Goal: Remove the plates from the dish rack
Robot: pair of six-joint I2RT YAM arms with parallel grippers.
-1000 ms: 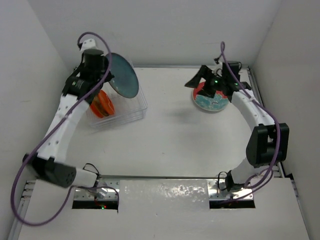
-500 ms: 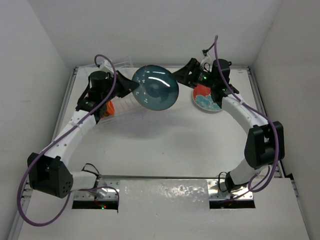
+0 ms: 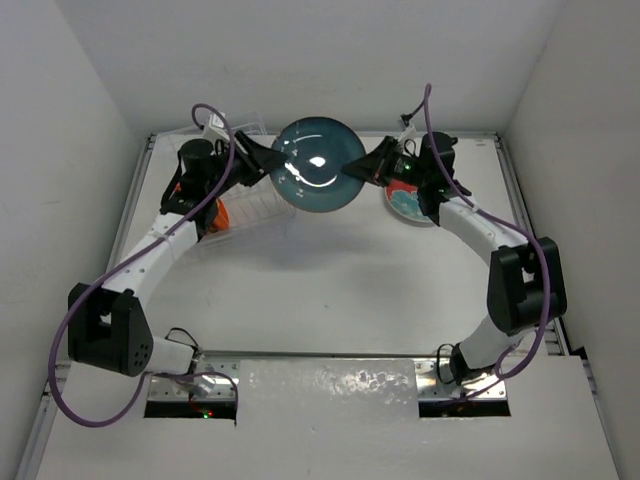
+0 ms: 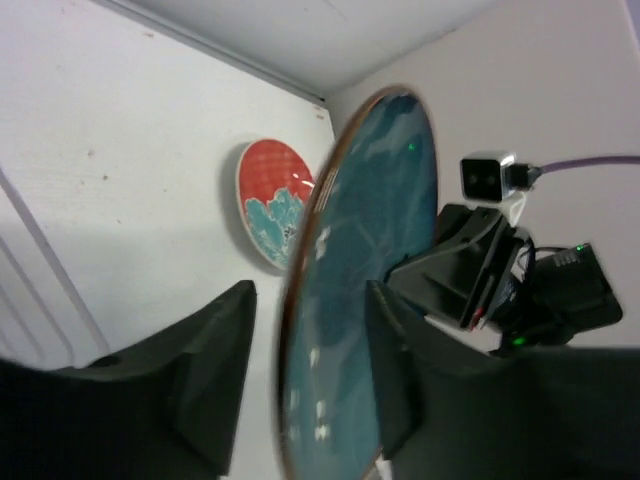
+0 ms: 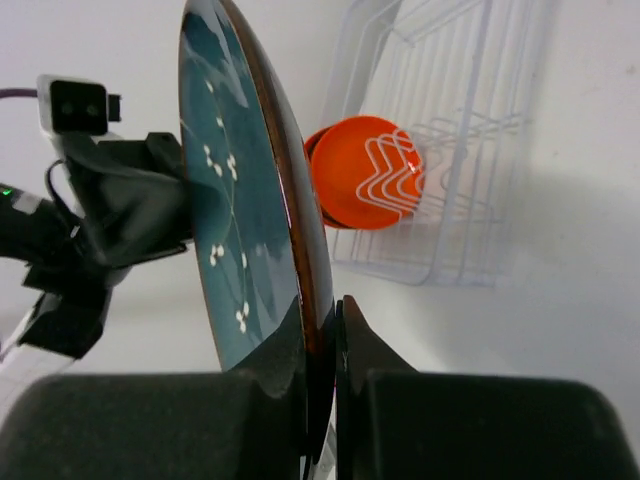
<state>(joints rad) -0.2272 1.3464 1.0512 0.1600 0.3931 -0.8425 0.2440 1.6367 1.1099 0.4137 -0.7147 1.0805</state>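
A dark teal plate point(image 3: 318, 165) hangs on edge in mid-air at the back middle, between both grippers. My right gripper point(image 5: 322, 310) is shut on its right rim point(image 3: 365, 170), both fingers pressed to the plate point(image 5: 235, 180). My left gripper point(image 3: 268, 163) straddles the opposite rim point(image 4: 310, 300), jaws slightly apart, with a gap showing between one finger and the plate point(image 4: 370, 230). The clear dish rack point(image 3: 255, 205) stands at the back left with an orange plate point(image 3: 215, 213) upright in its slots point(image 5: 365, 185).
A red-and-teal plate point(image 3: 408, 203) lies flat on the table at the back right, below the right arm, also visible in the left wrist view point(image 4: 270, 200). White walls close in the table at the back and on both sides.
The left arm carried the teal plate out of the rack, rightward to the middle. The right gripper left the flat plate, moved left and shut on the teal plate's rim. The left jaws eased apart.
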